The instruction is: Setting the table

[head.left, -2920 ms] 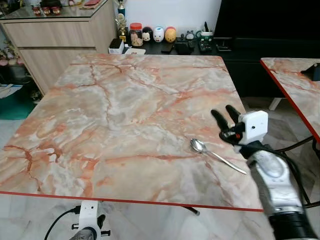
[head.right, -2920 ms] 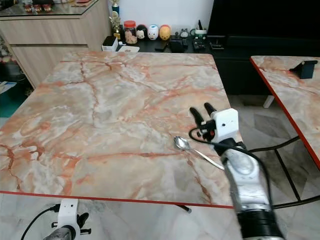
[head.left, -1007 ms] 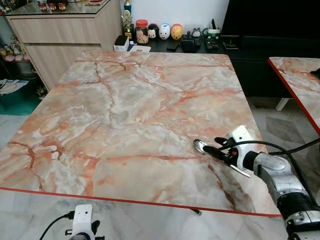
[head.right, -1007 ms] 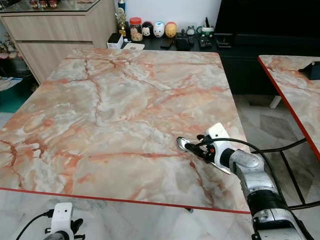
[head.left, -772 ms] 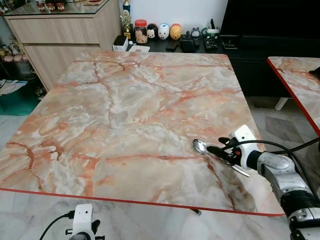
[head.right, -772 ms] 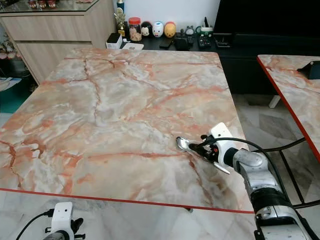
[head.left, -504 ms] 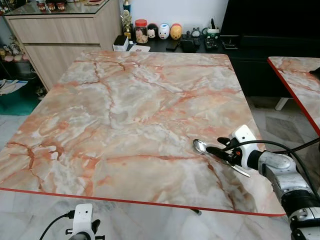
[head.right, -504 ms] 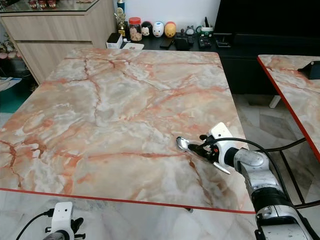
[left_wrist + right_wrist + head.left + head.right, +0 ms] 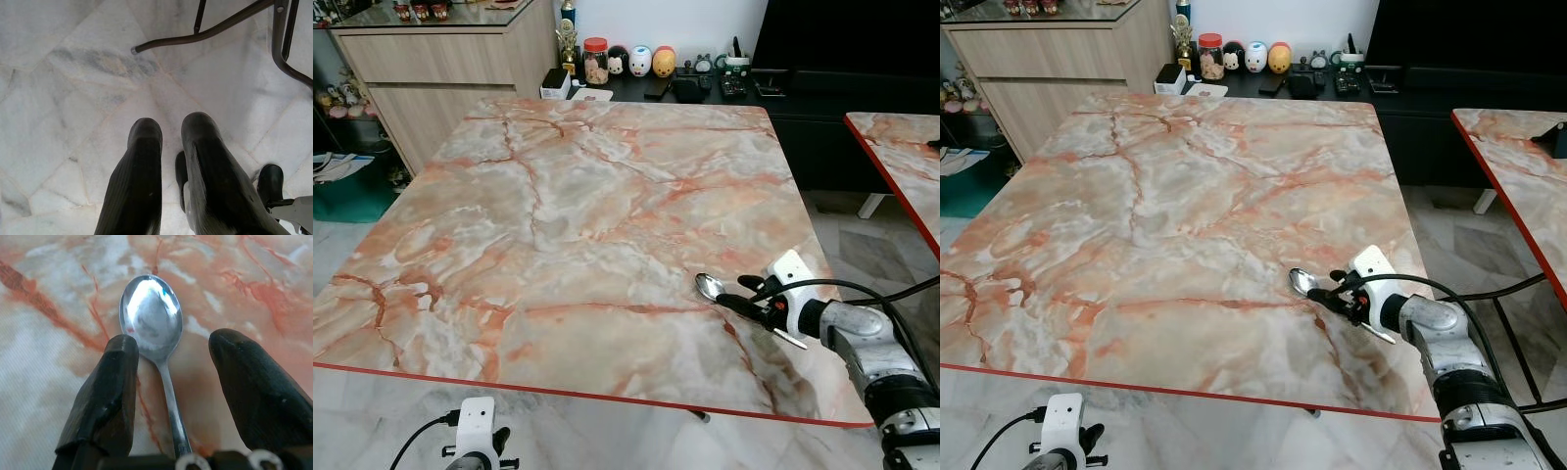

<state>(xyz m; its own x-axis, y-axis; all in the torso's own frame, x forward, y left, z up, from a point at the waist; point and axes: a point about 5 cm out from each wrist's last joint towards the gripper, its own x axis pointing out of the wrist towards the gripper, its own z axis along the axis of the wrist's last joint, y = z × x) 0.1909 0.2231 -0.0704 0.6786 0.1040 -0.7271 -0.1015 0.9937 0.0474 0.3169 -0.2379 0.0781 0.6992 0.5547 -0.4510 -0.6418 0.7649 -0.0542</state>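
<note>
A silver spoon (image 9: 709, 286) lies near the right front edge of the marble table (image 9: 558, 196), its bowl pointing left. My right gripper (image 9: 731, 291) lies low on the tabletop along the spoon. In the right wrist view its black fingers (image 9: 112, 382) are open on either side of the spoon's neck (image 9: 168, 396), and the bowl (image 9: 151, 316) is just past the tips. My left arm hangs idle below the table's front edge (image 9: 475, 436). The left gripper (image 9: 171, 125) points at the floor with its fingers close together and nothing between them.
A second marble table (image 9: 901, 157) stands to the right across a narrow gap of floor. Beyond the far edge are a wooden sideboard (image 9: 440, 59) and a dark low cabinet with jars and figurines (image 9: 636, 64). Metal table legs (image 9: 205, 32) cross the tiled floor.
About three seconds ago my right gripper was raised upright beside the spoon's handle; it has since come down flat over the spoon. In the last second it has hardly moved.
</note>
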